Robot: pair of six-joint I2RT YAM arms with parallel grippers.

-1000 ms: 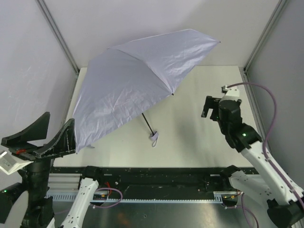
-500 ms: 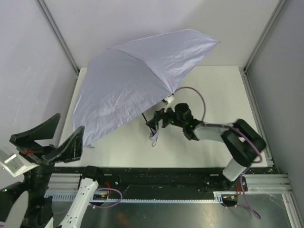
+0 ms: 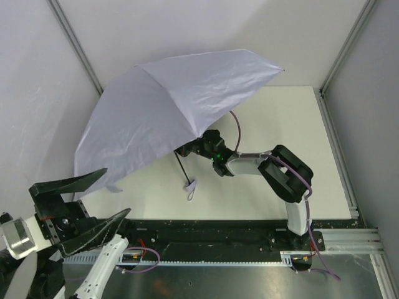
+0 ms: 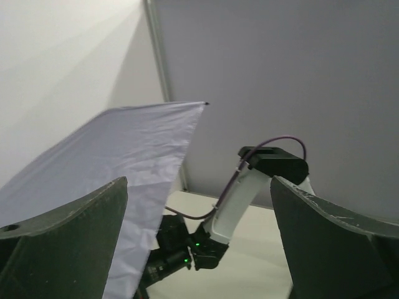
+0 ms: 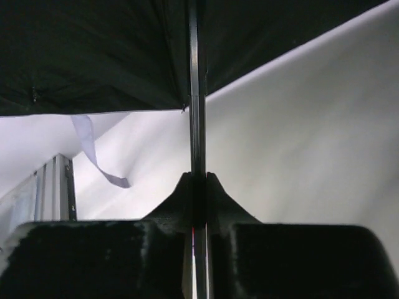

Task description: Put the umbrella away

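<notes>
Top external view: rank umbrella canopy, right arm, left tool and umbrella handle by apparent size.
1. umbrella canopy, by far the largest.
2. right arm and left tool look comparable; the tool sits nearer the camera, so they are left unranked.
3. umbrella handle, smallest.

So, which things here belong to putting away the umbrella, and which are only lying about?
For the job:
umbrella
right claw, shut on its shaft

Only there:
left claw, open and empty
table
purple cable

Plain pale lavender-grey umbrella (image 3: pixel 168 106) (black shaft (image 5: pixel 194 75)), black right hand (image 5: pixel 198 184), off-white table (image 3: pixel 287 118)
</notes>
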